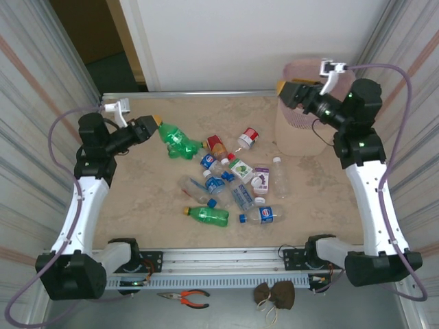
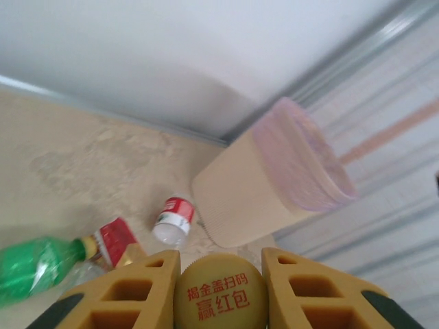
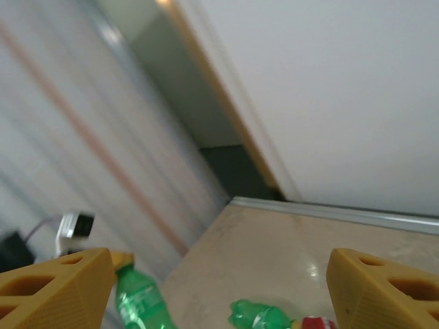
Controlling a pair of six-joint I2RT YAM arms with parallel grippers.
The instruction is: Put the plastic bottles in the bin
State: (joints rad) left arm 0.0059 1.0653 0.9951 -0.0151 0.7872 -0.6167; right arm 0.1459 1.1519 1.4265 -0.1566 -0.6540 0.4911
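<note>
The green bottle looks empty, so it is probably very light, with thin walls that would dent and slide under a squeeze. The stiff yellow cap is likely the firmest place to take it, though a bottle hung from there may swing. The left gripper has it just so, both fingers pressed against the sides of the cap, whose printed top faces the wrist camera. The left arm reaches up and forward from the near edge, its wrist roughly level, with the bottle above the table's far left part and well apart from the bin at the far right. The other bottles lie scattered mid-table. The right gripper sits high by the bin's rim, fingers spread wide and holding nothing
</note>
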